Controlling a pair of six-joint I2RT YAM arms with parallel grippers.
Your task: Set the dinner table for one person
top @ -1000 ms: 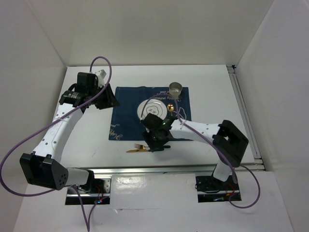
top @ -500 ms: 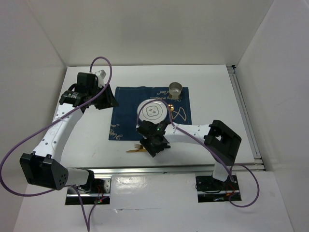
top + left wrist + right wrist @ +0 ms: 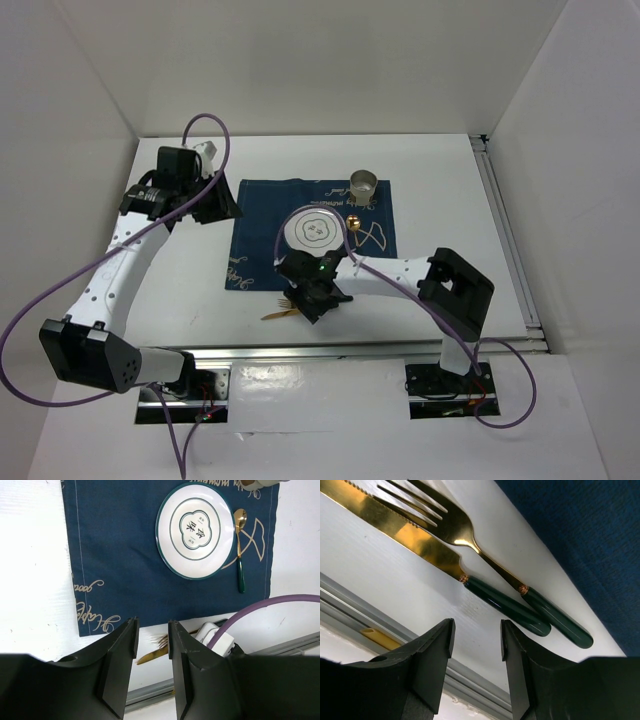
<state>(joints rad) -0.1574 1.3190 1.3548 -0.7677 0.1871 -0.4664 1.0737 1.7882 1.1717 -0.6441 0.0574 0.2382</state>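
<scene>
A gold knife (image 3: 405, 535) and a gold fork (image 3: 450, 525), both with dark green handles, lie side by side on the white dinner table (image 3: 180, 290) just below the navy placemat (image 3: 260, 225). My right gripper (image 3: 476, 635) is open and empty, low over the table beside the knife handle; in the top view it (image 3: 310, 305) sits over the handles. A white plate (image 3: 315, 230) with a green rim lies on the placemat, a gold spoon (image 3: 240, 540) to its right. My left gripper (image 3: 220, 205) is open and empty, held above the placemat's left edge.
A small metal cup (image 3: 363, 184) stands at the placemat's far right corner. The silver rail (image 3: 470, 680) of the table's near edge runs close under my right gripper. A purple cable (image 3: 270, 607) loops over the right arm.
My right gripper has moved only slightly, still over the knife and fork handles. The plate now shows more fully. The left arm barely moved.
</scene>
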